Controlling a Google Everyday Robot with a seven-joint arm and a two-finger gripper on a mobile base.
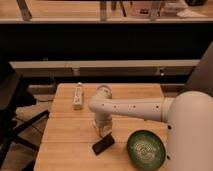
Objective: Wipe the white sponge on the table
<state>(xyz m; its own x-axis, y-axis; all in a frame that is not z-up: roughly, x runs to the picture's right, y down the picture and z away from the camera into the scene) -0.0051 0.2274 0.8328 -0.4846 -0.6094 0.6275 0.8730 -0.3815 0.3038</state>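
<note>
My gripper (103, 129) points straight down at the middle of the light-wood table (65, 135). It is shut on the white sponge (105, 132), a small cream block pressed against the tabletop under the gripper tips. The gripper partly covers the sponge. The white arm reaches in from the right, with its wrist (102, 96) above the sponge.
A flat black slab (103, 144) lies just in front of the sponge. A green patterned bowl (146, 148) stands at the front right. A long white power strip (77, 96) lies at the back left. A black chair (12, 107) stands left of the table.
</note>
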